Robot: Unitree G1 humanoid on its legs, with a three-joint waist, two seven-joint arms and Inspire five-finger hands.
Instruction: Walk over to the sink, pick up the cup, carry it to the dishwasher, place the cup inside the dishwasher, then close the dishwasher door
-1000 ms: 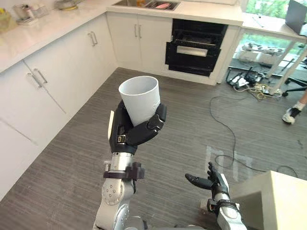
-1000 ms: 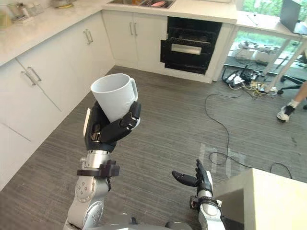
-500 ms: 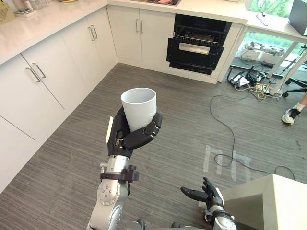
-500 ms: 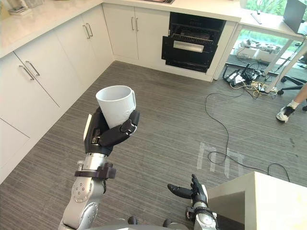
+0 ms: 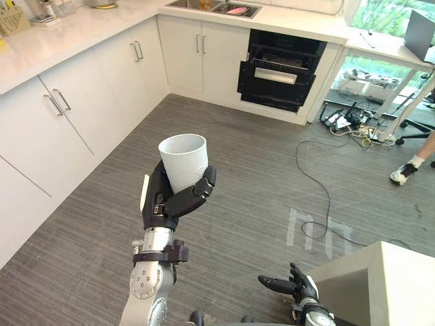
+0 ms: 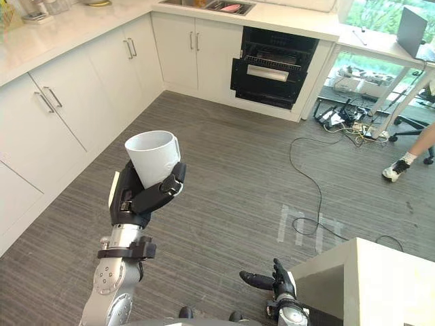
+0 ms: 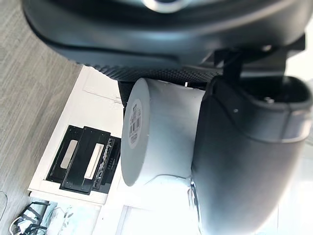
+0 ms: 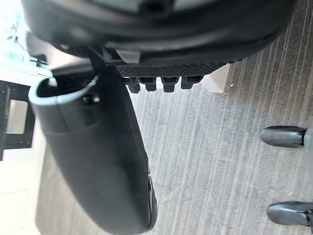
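Cup point(image 5: 183, 159), white and upright with its mouth up, sat centre-left in the frame, raised over the grey plank floor point(image 5: 258, 170). The left hand point(image 5: 166, 204) gripped it, dark fingers curled round its lower half. The right hand point(image 5: 299, 288) hung low near the bottom edge, right of centre, fingers loosely straight and holding nothing. The dishwasher point(image 5: 280, 68) stood well apart at upper centre under the white counter point(image 5: 81, 30), with the sink point(image 5: 216, 7) at the top edge to its left. A person's shoe point(image 5: 399, 174) showed at the right edge.

The cup point(image 5: 185, 157) is plain white, the left hand point(image 5: 160, 202) black. The floor point(image 5: 251, 170) is grey, finely streaked; the dishwasher point(image 5: 280, 68) black.
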